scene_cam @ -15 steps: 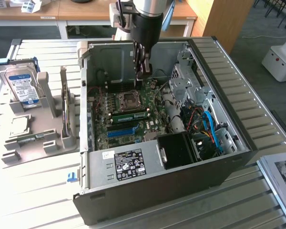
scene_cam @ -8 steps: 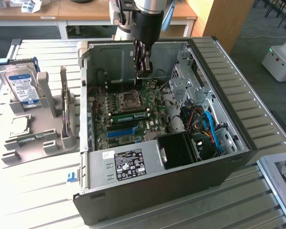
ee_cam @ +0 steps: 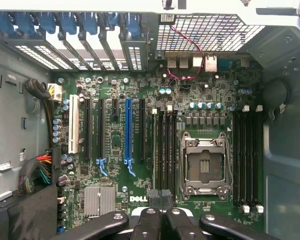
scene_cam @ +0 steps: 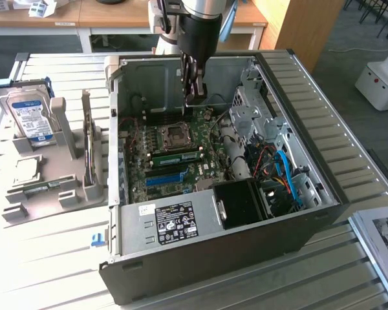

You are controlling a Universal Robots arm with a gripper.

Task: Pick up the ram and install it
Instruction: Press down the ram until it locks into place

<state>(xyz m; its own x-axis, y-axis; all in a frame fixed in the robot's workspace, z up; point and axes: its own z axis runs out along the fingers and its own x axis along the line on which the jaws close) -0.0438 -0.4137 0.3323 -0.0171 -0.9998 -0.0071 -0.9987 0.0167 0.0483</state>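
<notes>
A computer case (scene_cam: 297, 219) lies open on the table, its motherboard (scene_cam: 152, 135) facing up. The ram (scene_cam: 174, 155), a narrow green stick with dark chips, stands in a memory slot next to the CPU socket (scene_cam: 175, 134). In the wrist view it shows edge-on as a thin green strip (ee_cam: 155, 150) beside the black empty slots (ee_cam: 169, 150). My gripper (scene_cam: 194, 97) hangs inside the case above the far side of the board, past the socket. It is shut with nothing between its black fingers (ee_cam: 151, 196), whose tips hover over the near end of the ram slots.
A grey holder (scene_cam: 58, 194) at the exterior view's left carries a blue-labelled hard drive (scene_cam: 31, 116) and a thin green board (scene_cam: 42, 188). A long blue slot (ee_cam: 128, 132), the drive cage (scene_cam: 258, 110), cables (scene_cam: 281, 171) and the power supply (scene_cam: 174, 223) crowd the case.
</notes>
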